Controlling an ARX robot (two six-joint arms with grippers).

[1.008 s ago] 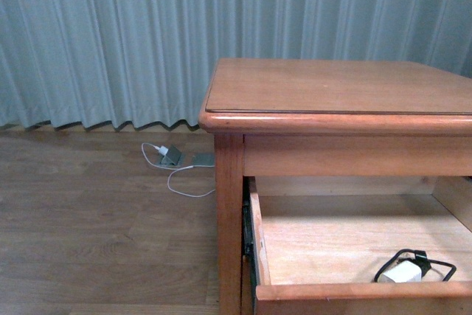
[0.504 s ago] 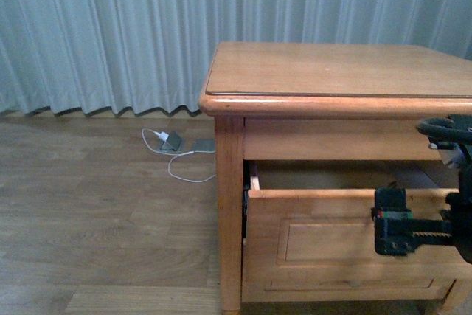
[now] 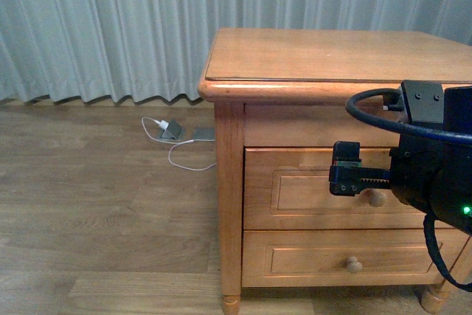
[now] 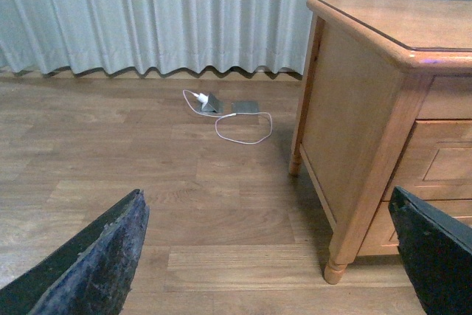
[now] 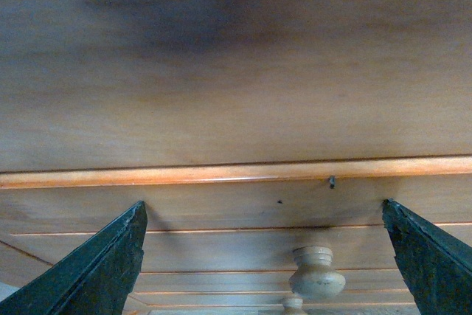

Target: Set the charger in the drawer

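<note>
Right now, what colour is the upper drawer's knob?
Pale wood; the knob shows best in the right wrist view.

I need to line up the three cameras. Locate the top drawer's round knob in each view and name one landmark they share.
Front view: knob at right, partly behind the right gripper.
Left wrist view: not in it.
Right wrist view: knob low, right of centre.
Shared landmark: the nightstand.

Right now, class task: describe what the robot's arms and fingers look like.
The right arm is bulky and black, with a thick black cable looping over it, a small green light and a toothed bar. Both wrist views show dark, wedge-shaped fingers with a rough surface.
</note>
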